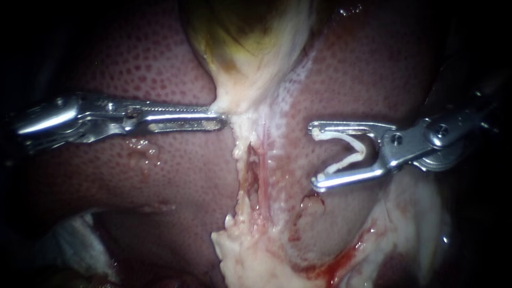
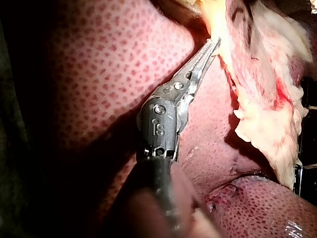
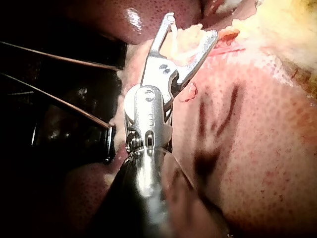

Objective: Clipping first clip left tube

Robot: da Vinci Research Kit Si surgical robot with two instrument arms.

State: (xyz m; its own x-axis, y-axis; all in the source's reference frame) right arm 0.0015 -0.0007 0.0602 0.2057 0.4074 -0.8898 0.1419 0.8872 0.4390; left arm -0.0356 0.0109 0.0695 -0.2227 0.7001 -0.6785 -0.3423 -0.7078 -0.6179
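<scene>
A stretch of exposed tissue separated the right instrument (image 1: 313, 157) from the tube (image 1: 263, 160). Its jaws stood wide apart, grasping an open white clip (image 1: 364, 154), not touching the tube. The thin pink tube ran down a pale dissected strip below the gallbladder (image 1: 245, 37). The left instrument (image 1: 221, 121) had its jaws clenched on pale tissue (image 1: 234, 106) at the gallbladder's neck. Mottled red liver (image 1: 160, 69) lay all around, with blood (image 1: 341, 260) lower down.
</scene>
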